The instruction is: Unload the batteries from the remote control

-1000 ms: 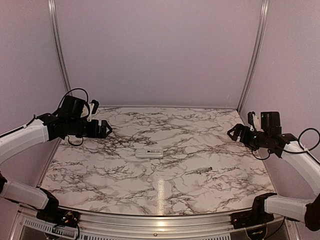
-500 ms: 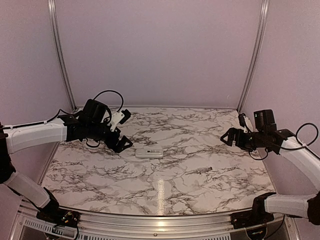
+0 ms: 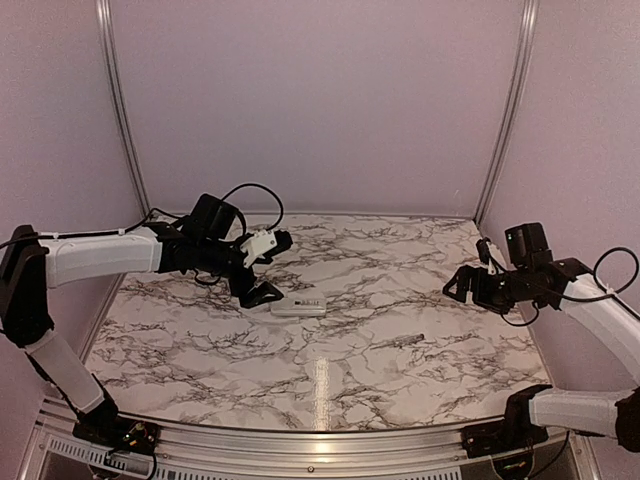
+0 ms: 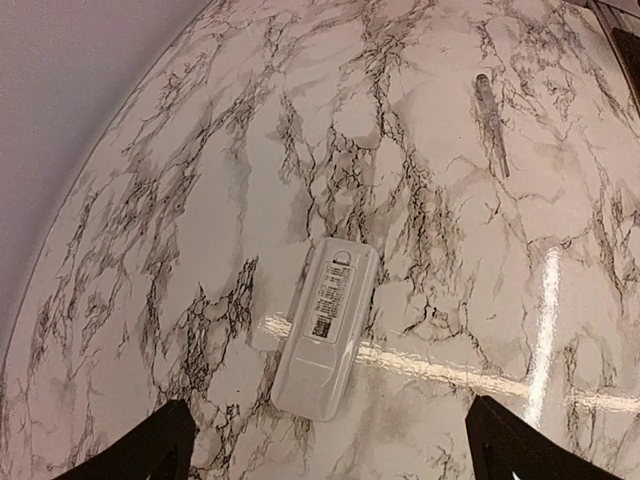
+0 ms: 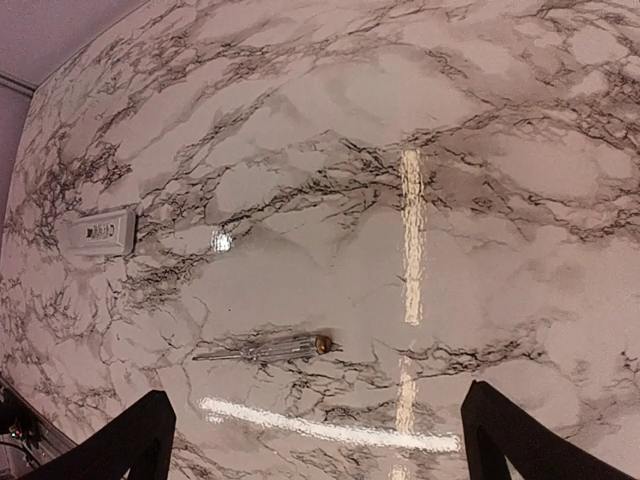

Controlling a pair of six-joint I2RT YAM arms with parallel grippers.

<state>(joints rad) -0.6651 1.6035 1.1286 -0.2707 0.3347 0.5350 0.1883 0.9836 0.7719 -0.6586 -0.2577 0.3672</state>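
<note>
Two grippers are in play, and the left gripper (image 3: 267, 267) matters most: its fingers are spread wide and it hangs well above the tabletop (image 3: 200, 340), empty. Just ahead of it and roughly centred between the fingers in the wrist view lies the remote (image 4: 327, 325), flat, its long axis running away from the gripper, label side up; whether a fingertip touches it I cannot tell. No batteries show, so they are presumably inside, under a cover on this face. The remote looks like a light, stiff plastic shell with smooth rounded edges, and on this glossy surface it will likely skate or spin if pushed from one side only. The best hold is probably across its narrow width, on the two long edges near the nearer end, leaving the cover free to slide or lift. Squeezing hard is needless and might pinch the cover shut. Farther out, beyond the remote and to the right, lies a thin grey stick (image 4: 492, 122). The right gripper (image 3: 464, 284) is also spread and empty, raised, with the stick ahead of it and the remote well off to its far left.
</note>
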